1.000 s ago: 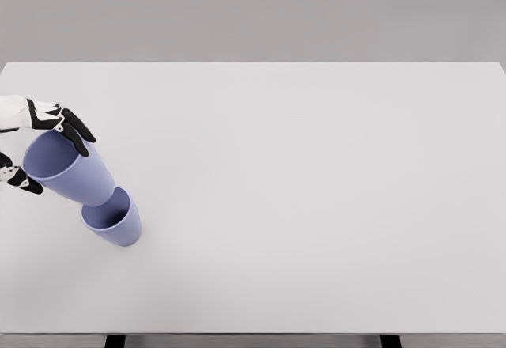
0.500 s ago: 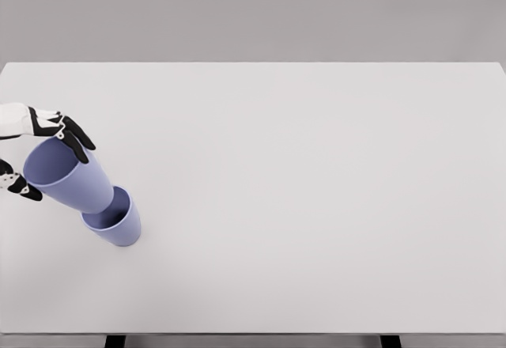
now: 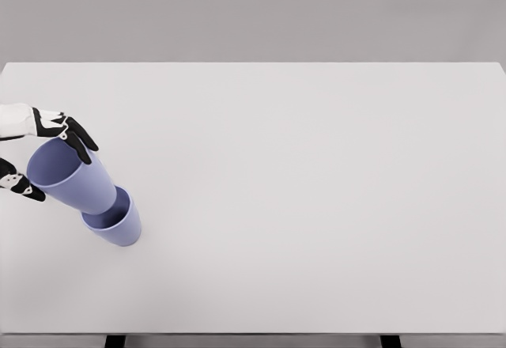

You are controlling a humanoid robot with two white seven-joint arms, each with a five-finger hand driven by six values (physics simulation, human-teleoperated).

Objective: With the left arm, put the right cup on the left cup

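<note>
You had the left hand clasped around the rim of the upper cup, black fingers over the far edge and the thumb on the near side. That cup was tilted toward the left, its base sitting inside the mouth of the lower cup, which stood upright on the white table near its left edge.

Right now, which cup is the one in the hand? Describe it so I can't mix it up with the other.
Start at the white table and go to its left edge, where two lavender cups overlap. The held cup is the upper, tilted one, its base dipping into the upright cup that stands on the table. Only it has the black fingers of the left hand around its rim.
</note>
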